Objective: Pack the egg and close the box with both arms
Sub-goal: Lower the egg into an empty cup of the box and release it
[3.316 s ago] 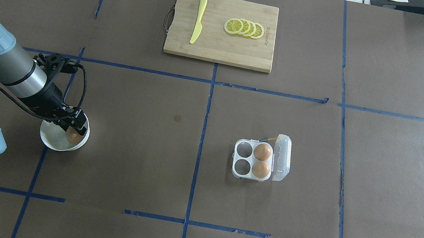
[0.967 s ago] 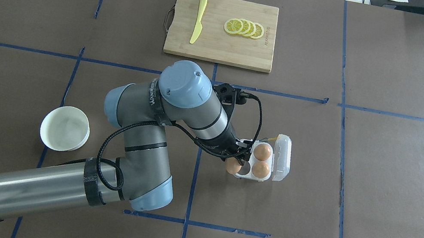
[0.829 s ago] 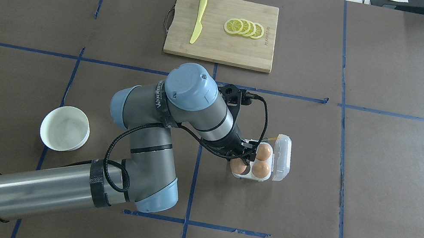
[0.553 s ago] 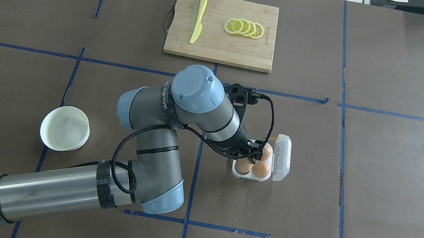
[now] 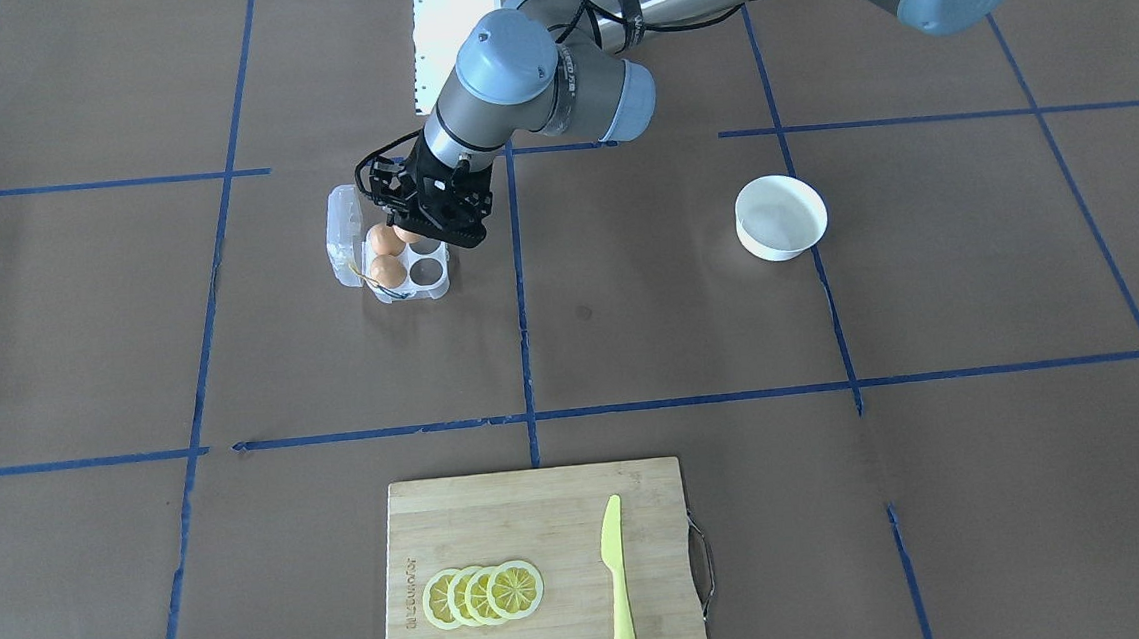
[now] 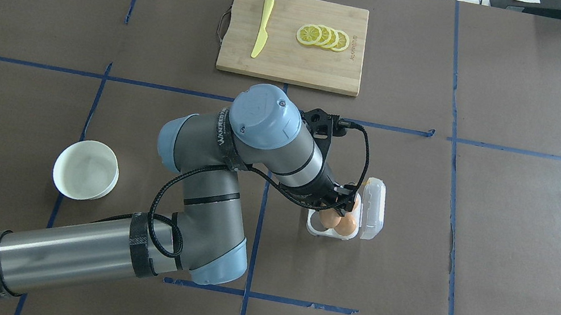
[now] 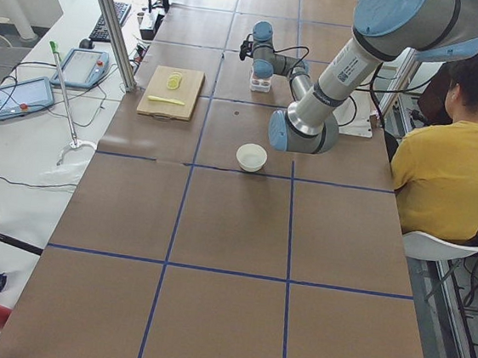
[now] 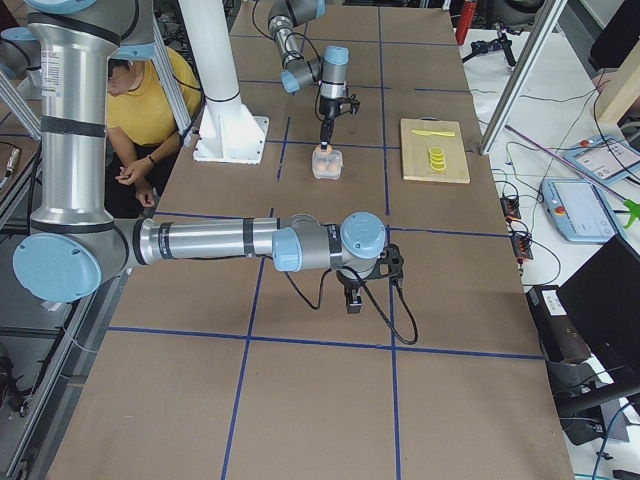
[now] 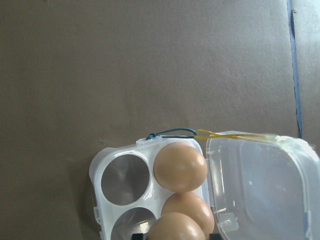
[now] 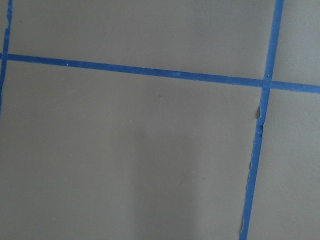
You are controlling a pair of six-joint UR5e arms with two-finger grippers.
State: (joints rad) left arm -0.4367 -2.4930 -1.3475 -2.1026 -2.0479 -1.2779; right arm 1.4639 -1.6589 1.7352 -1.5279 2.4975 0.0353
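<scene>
The clear four-cell box (image 6: 312,227) lies open right of the table's middle, with its lid (image 6: 373,208) folded out to the right. Two orange-tan eggs (image 9: 180,166) fill its right cells and the two left cells (image 9: 125,178) are empty. My left gripper (image 6: 333,213) is shut on the brown egg (image 6: 328,219) and holds it just above the box's front left cell. That egg also shows at the bottom edge of the left wrist view (image 9: 176,228). My right gripper (image 8: 352,302) hangs over bare table far from the box, and I cannot tell whether it is open or shut.
An empty white bowl (image 6: 86,170) stands at the left. A wooden cutting board (image 6: 290,61) with a yellow knife (image 6: 262,27) and lemon slices (image 6: 323,37) lies at the back centre. A seated person (image 7: 459,159) is beside the table.
My left arm has lifted the egg out of the bowl and carried it right to the box. In the last second it has moved from the box's left edge to over the front left cell.
</scene>
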